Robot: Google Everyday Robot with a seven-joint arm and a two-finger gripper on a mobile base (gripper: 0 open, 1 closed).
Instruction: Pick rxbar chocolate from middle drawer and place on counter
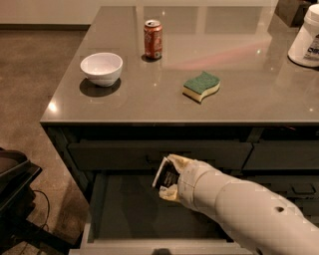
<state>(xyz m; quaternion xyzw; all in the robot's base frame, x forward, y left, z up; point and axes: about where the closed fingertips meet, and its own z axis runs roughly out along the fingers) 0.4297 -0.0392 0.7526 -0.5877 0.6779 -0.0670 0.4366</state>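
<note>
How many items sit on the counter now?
5: white bowl left, soda can at back, sponge centre, white tub and dark object cut off right; others may be offscreen. The gripper holds the rxbar chocolate above the middle drawer.

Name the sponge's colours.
The sponge: green over yellow, camera view; gripper holds rxbar over drawer.

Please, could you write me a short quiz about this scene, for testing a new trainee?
1. True or false: the pincer grips the rxbar chocolate above the open middle drawer.
2. Which is nearest the white bowl on the counter? A. the red can B. the sponge C. the rxbar chocolate
3. Fill in: the sponge's top side is ___.
Key: 1 true; 2 A; 3 green.
</note>
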